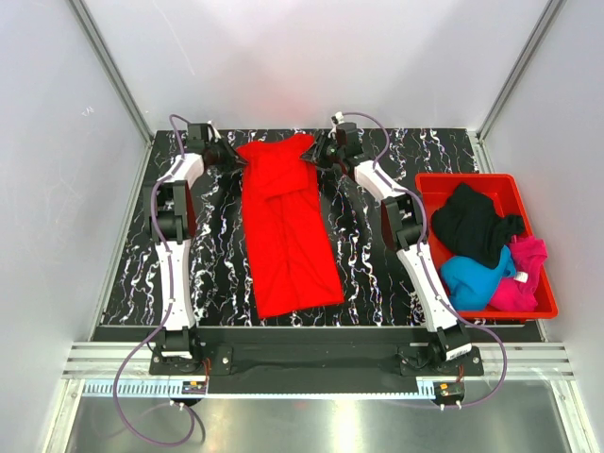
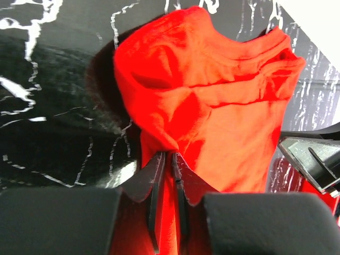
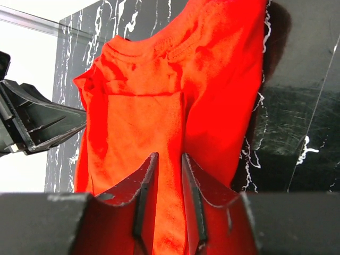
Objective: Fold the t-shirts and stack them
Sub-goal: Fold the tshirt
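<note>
A bright red t-shirt (image 1: 288,226) lies on the black marbled table, folded lengthwise into a long strip with its collar at the far end. My left gripper (image 1: 229,156) is at the far left corner, and in the left wrist view it (image 2: 170,155) is shut on a bunched fold of the red cloth (image 2: 212,95). At the far right corner is my right gripper (image 1: 319,156). In the right wrist view its jaws (image 3: 169,156) stand a little apart, with the red cloth (image 3: 159,106) running between them. The collar end looks raised off the table.
A rigid red bin (image 1: 472,178) stands at the right of the table, holding a black tee (image 1: 477,222), a blue one (image 1: 472,278) and a pink one (image 1: 524,274). Grey walls and metal rails enclose the table on three sides.
</note>
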Robot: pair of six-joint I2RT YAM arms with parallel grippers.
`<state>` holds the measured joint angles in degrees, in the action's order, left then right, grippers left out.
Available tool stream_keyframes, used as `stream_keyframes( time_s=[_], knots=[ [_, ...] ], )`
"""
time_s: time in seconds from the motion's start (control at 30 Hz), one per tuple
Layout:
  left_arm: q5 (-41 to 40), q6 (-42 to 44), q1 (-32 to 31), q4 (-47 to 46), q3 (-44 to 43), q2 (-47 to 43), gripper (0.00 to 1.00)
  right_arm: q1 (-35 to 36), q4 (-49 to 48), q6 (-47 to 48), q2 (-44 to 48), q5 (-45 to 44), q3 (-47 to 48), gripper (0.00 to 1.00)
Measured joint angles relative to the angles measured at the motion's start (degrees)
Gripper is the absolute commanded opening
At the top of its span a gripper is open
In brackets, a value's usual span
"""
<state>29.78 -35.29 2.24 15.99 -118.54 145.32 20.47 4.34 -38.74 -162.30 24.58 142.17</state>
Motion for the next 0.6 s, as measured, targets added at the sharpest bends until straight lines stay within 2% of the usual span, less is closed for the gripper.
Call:
stream_keyframes(
  time_s=[0.1, 0.27, 0.37, 0.4, 0.43, 0.5, 0.6],
  knots=[
    [-0.59, 0.68, 0.33, 0.9, 0.0, -0.37, 0.18, 0.0, 0.0, -0.2, -1.11, -0.04, 1.33, 0.38],
    [-1.07, 1.42, 1.07, 1.29, 0.0, -1.33, 0.35, 0.0, -0.02, -0.96, -2.73, -0.09, 3.34, 0.36],
    [-1.16, 1.64, 1.27, 1.51, 0.02, -1.7, 0.37, 0.0, -0.24, -1.75, -3.02, -0.07, 3.54, 0.23],
    [-1.31, 1.86, 1.38, 1.6, 0.02, -1.81, 0.38, 0.0, -0.31, -1.99, -3.1, -0.07, 3.65, 0.14],
    [-1.49, 1.99, 1.49, 1.79, 0.09, -1.99, 0.42, 0.0, -0.37, -2.19, -3.23, -0.09, 3.8, 0.1],
    [-2.25, 2.27, 1.86, 2.27, 0.46, -2.6, 0.44, 0.0, -0.9, -2.54, -3.54, -0.07, 3.98, 0.02],
    [-3.63, 2.49, 2.21, 2.73, 2.54, -4.87, 0.46, 0.0, -2.36, -2.95, -3.65, -0.02, 3.98, 0.0]
  ],
)
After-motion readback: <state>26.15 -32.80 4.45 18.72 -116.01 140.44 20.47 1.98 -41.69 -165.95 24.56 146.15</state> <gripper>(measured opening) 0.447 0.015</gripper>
